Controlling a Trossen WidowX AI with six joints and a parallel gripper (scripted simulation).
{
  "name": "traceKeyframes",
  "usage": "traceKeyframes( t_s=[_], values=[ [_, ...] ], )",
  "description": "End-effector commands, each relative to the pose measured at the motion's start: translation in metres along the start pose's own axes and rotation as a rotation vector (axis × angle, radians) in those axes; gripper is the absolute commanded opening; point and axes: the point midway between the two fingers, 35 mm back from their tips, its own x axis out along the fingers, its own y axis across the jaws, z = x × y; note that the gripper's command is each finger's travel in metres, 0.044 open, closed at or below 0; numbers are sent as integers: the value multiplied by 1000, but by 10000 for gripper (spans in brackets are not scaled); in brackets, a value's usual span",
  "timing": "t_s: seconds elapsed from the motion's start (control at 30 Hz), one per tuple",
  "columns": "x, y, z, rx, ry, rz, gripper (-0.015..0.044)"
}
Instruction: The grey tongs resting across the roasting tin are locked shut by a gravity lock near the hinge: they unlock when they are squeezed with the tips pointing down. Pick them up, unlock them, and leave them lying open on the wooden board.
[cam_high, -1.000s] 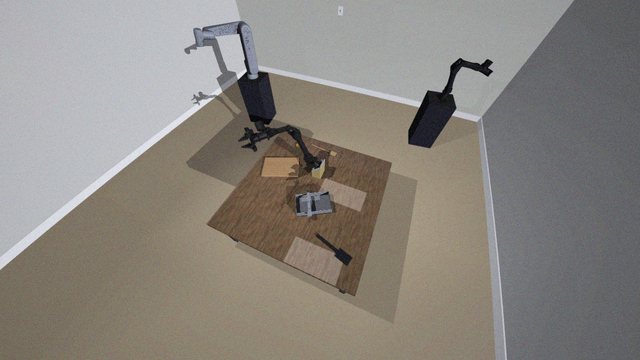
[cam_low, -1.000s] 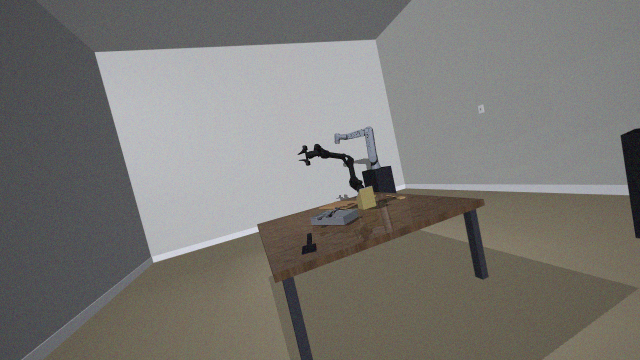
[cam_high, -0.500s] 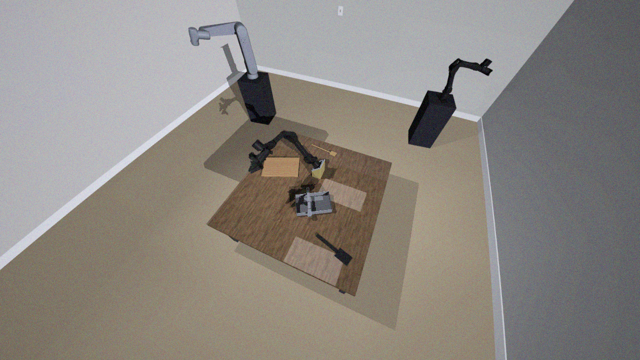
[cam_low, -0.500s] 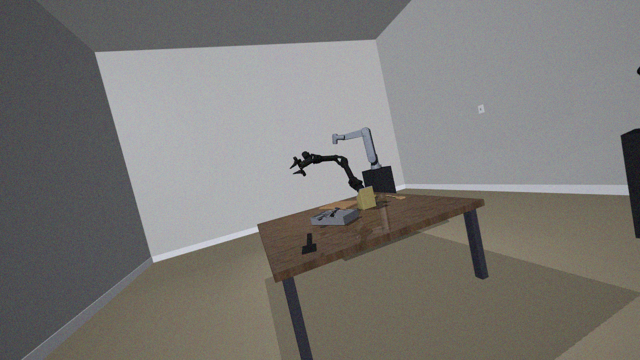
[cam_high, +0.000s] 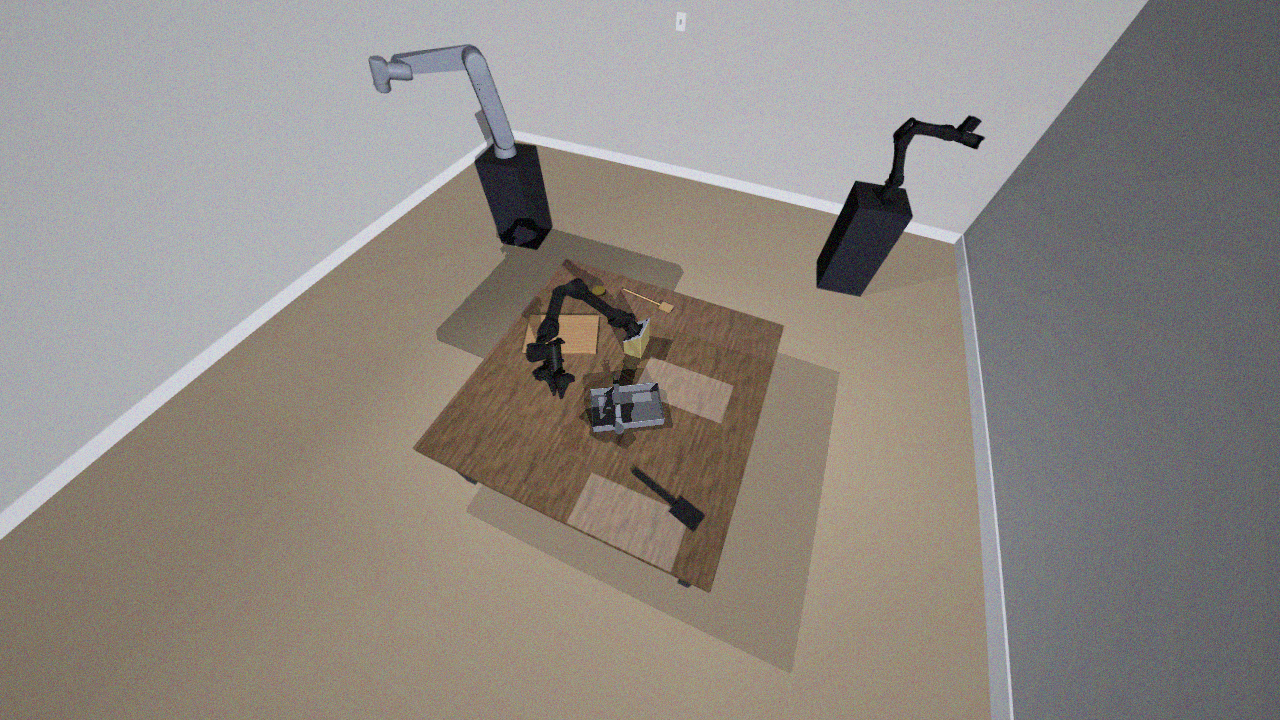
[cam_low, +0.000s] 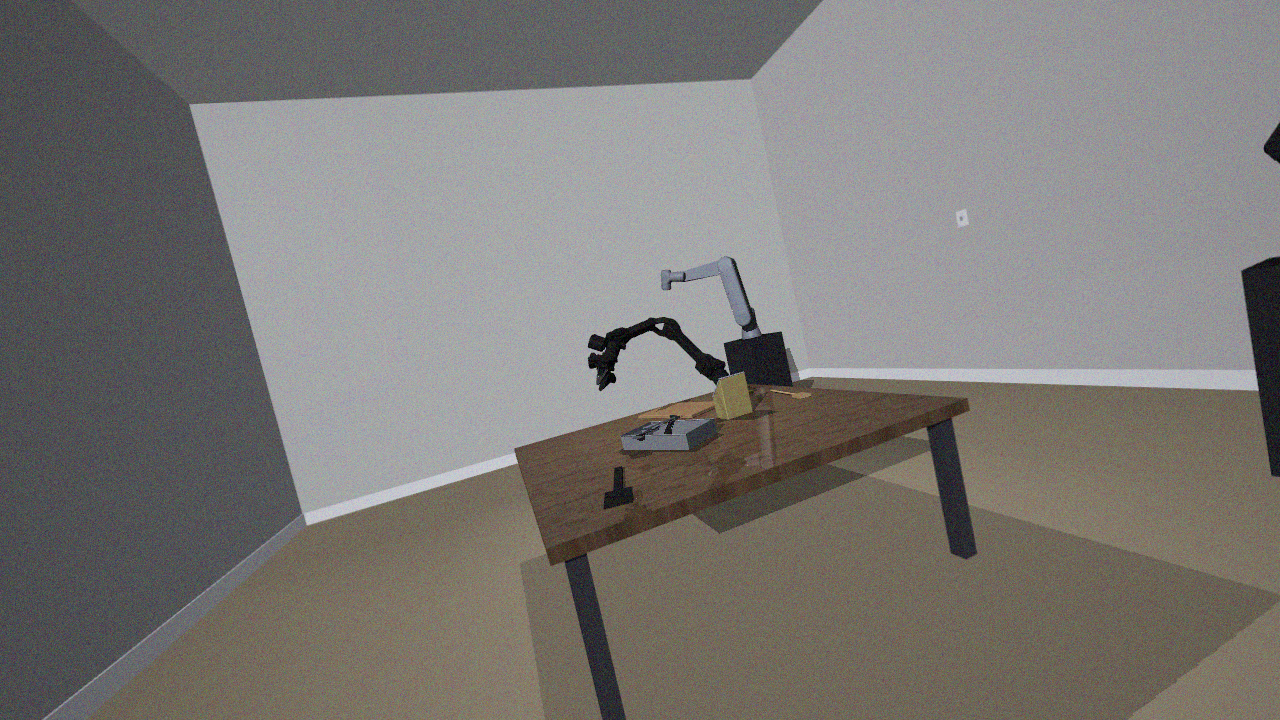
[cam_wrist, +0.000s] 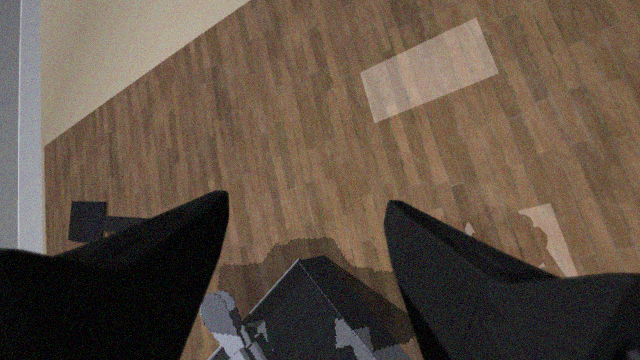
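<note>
My gripper (cam_high: 563, 389) (cam_low: 602, 385) (cam_wrist: 308, 208) is open, with nothing between its fingers. It hangs in the air left of the roasting tin in the top view and points down at a slant. The grey tongs (cam_high: 618, 426) (cam_wrist: 217, 303) lie across the left part of the grey roasting tin (cam_high: 640, 424) (cam_low: 656, 442) (cam_wrist: 347, 295). The arm's shadow falls over them, and whether their arms are shut is too small to tell. The wrist view shows only one end of them. The wooden board (cam_high: 581, 334) (cam_low: 689, 409) lies behind the tin, partly behind my arm in the top view.
A yellow block (cam_high: 637, 344) (cam_low: 733, 396) stands by my arm's base. A black spatula (cam_high: 687, 513) (cam_low: 618, 497) (cam_wrist: 87, 221) lies near the table's front right. A wooden spatula (cam_high: 665, 307) (cam_low: 801, 394) and a small yellow round thing (cam_high: 598, 290) lie at the back. Two other arms stand off the table.
</note>
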Motion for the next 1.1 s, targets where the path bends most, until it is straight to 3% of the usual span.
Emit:
traceKeyframes(
  t_s=[0.0, 0.17, 0.37, 1.07],
  values=[
    [36, 10, -60, -198, 232, 5, 260],
    [63, 15, -141, -445, 543, 40, 260],
    [70, 11, -223, -694, 887, 126, 260],
    [66, 4, -230, -701, 898, 129, 260]
  ],
)
